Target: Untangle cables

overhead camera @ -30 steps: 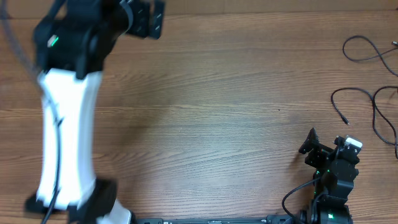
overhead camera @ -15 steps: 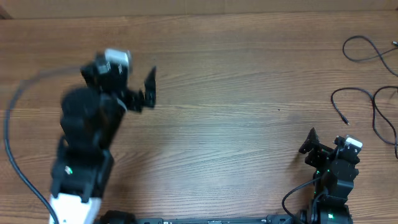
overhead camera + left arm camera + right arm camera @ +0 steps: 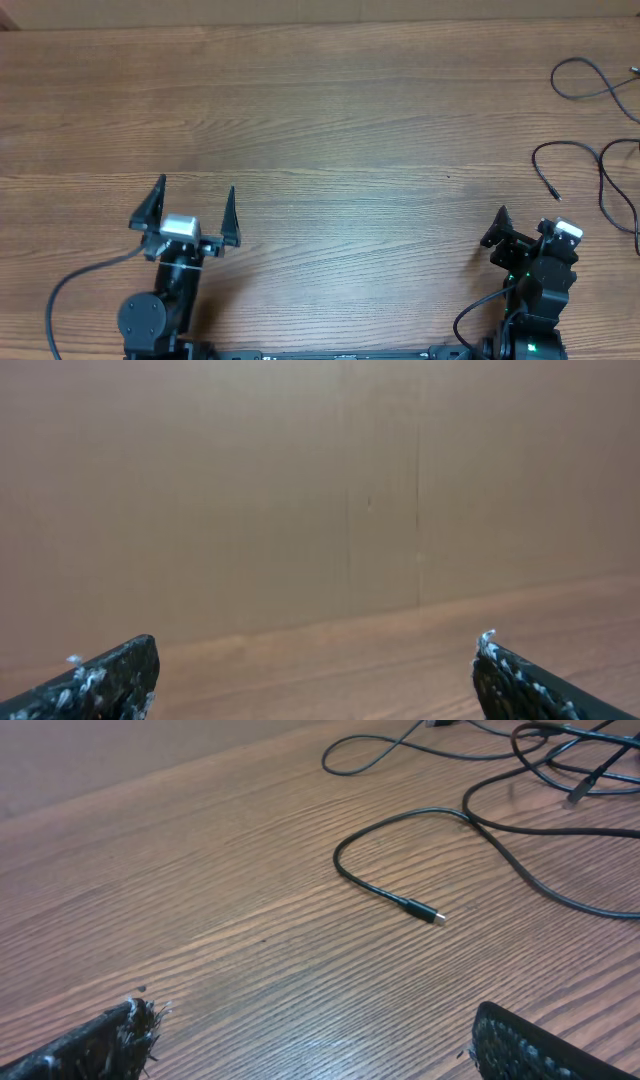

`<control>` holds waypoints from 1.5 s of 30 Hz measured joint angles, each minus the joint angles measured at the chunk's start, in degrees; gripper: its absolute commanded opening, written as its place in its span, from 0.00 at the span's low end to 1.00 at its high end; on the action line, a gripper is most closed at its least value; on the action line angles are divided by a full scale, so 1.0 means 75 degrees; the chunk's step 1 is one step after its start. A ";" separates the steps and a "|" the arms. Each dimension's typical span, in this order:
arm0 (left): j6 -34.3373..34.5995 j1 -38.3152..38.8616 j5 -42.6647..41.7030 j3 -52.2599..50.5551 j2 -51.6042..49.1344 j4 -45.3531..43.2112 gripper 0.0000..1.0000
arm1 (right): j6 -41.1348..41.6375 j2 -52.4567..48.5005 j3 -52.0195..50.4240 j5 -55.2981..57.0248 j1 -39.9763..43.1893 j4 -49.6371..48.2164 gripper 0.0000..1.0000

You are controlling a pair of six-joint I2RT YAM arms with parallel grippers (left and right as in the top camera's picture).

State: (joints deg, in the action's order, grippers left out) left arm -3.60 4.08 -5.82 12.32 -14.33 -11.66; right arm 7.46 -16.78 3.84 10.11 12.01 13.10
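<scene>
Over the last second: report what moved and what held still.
The left arm pulled back from the far left of the table to the near edge, where the left gripper hangs open and empty. Nothing was gripped or released. The right gripper and the cables stayed put.

Black jointed left arm [image 3: 160,305], folding back toward its base, still high over the table; its black two-finger left gripper [image 3: 196,190], with a grey-white wrist block, has its jaws spread wide, tips pointing away from the base, nothing between them. Black jointed right arm [image 3: 530,290], folded low over its base; its black two-finger right gripper [image 3: 533,228] has its jaws wide apart, empty.
</scene>
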 measured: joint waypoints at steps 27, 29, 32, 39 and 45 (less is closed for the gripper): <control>-0.1737 -0.0565 -0.0114 -0.1574 0.1813 0.2069 1.00 | 0.0000 0.0000 0.0003 0.0000 0.0000 -0.0009 1.00; -0.1513 -0.0565 0.0058 -0.1574 0.1813 0.2081 1.00 | -0.0003 0.0000 0.0000 0.0000 0.0000 -0.0003 1.00; -0.0941 -0.0565 0.0460 -0.1574 0.1813 0.2110 1.00 | 0.0003 0.0000 0.0000 -0.0003 0.0000 -0.0006 1.00; -0.0023 -0.0565 0.1040 -0.1574 0.1813 0.2133 1.00 | 0.0003 0.0000 0.0000 -0.0003 0.0000 -0.0006 1.00; 0.0615 -0.0565 0.1320 -0.1574 0.1813 0.2122 1.00 | 0.0000 0.0000 0.0000 0.0000 0.0003 -0.0006 1.00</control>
State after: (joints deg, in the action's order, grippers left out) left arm 1.02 -0.16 4.08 0.51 -0.73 4.25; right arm 7.46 -16.78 3.84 10.11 12.03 13.06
